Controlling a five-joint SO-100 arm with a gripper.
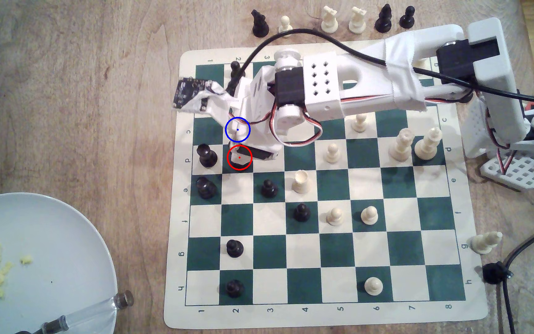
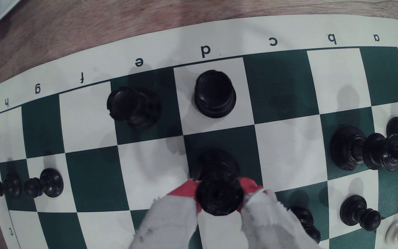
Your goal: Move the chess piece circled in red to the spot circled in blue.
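The chess piece (image 2: 218,191) is glossy black with a flat ring-like top. It stands on the green square in file d, second row. My gripper (image 2: 219,191) is shut on it, with a red-tipped finger (image 2: 186,191) pressed against each side of its head. In the exterior view the gripper (image 1: 240,157) sits inside the red ring and covers the piece. The blue ring (image 1: 237,129) is drawn over the gripper's white body, which hides the square beneath. In the wrist view that cream square (image 2: 289,148) lies bare right beside the held piece.
A black rook (image 2: 214,93) stands one square beyond the held piece, with a ridged black piece (image 2: 133,105) beside it. A tall black piece stands one square past the cream square. A black pawn (image 2: 305,220) is near the finger. A plate (image 1: 66,224) lies off the board.
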